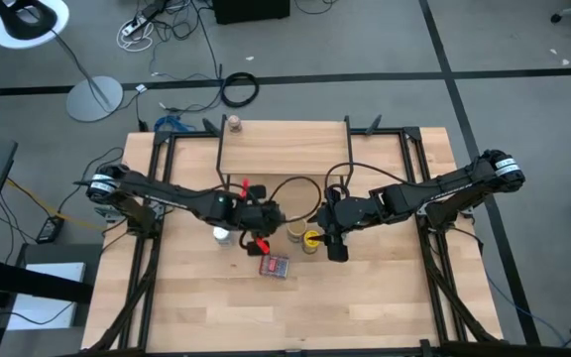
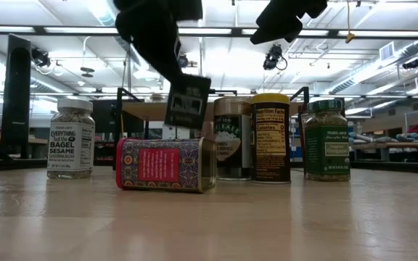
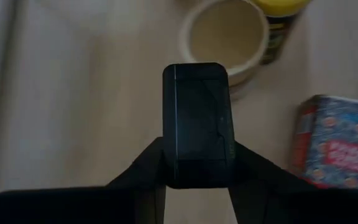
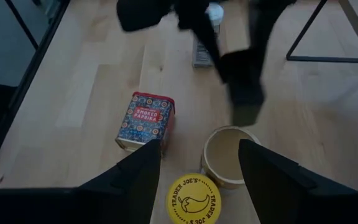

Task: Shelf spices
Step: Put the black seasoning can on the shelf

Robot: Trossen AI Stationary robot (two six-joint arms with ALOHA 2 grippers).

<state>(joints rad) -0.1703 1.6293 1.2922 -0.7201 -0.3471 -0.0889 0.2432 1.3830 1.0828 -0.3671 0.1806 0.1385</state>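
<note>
My left gripper [image 3: 197, 171] is shut on a dark tin [image 3: 197, 118] and holds it in the air above the red tin [image 2: 165, 164], which lies on its side on the table. Behind it stand a white-lidded jar [image 2: 71, 138], a brown canister [image 2: 231, 138], a yellow-lidded jar [image 2: 271, 138] and a green jar [image 2: 326, 141]. My right gripper [image 4: 201, 165] hovers open over the canister [image 4: 229, 155] and the yellow lid [image 4: 193, 199]. A tan-capped jar [image 1: 234, 124] stands on the shelf [image 1: 285, 149] at the far side. My left gripper pinches the dark tin by its two broad sides [image 3: 168, 155] between its two fingers, at the tin's upper end [image 2: 181, 81]. The fingers slant down from above. The tin hangs below them, tilted, clear of the table and of the red tin.
Black frame rails [image 1: 147, 248] run along the table's left and right sides. Bare wood [image 1: 295, 317] lies between the jars and the near edge. The shelf's top board is bare apart from the tan-capped jar.
</note>
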